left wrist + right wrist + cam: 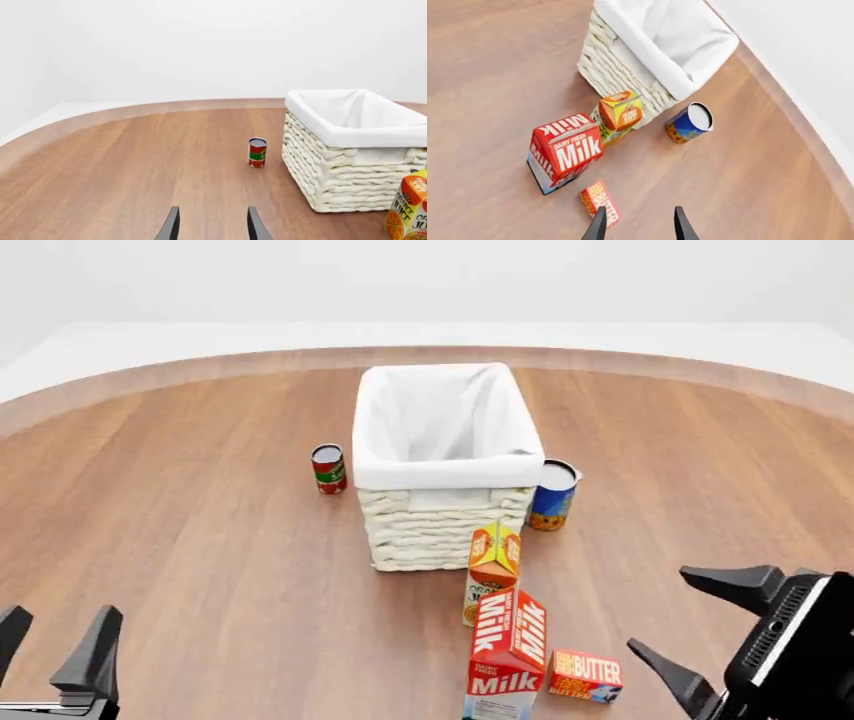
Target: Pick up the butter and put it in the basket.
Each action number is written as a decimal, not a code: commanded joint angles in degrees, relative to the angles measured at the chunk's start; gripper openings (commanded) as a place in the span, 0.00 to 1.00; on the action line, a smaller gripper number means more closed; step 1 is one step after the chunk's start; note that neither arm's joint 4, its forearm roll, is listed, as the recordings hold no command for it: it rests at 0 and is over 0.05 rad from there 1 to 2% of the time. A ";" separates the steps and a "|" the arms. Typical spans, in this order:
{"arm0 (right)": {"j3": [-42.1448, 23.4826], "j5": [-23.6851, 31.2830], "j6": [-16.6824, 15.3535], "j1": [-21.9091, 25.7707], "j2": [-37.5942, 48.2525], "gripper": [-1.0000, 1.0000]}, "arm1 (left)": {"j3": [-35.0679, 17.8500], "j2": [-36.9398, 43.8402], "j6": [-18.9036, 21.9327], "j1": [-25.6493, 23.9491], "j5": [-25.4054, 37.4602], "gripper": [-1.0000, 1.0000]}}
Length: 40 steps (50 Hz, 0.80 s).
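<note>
Two grippers hover over the table, jaws spread and holding nothing. Butter (585,676) lies flat just left of the right gripper (687,628), beside the milk carton (506,657), apart from its fingers. Basket (441,476) stands farther ahead, with the left gripper (54,640) well off to its left.

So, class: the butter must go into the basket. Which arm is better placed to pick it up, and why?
The right. Its gripper is open just beside the butter, on the same side of the milk carton. The left gripper sits far across the table, with the milk carton between.
</note>
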 commanded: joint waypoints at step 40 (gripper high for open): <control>7.64 5.07 -23.91 1.65 14.27 1.00 | 0.00 0.00 0.00 0.00 0.00 1.00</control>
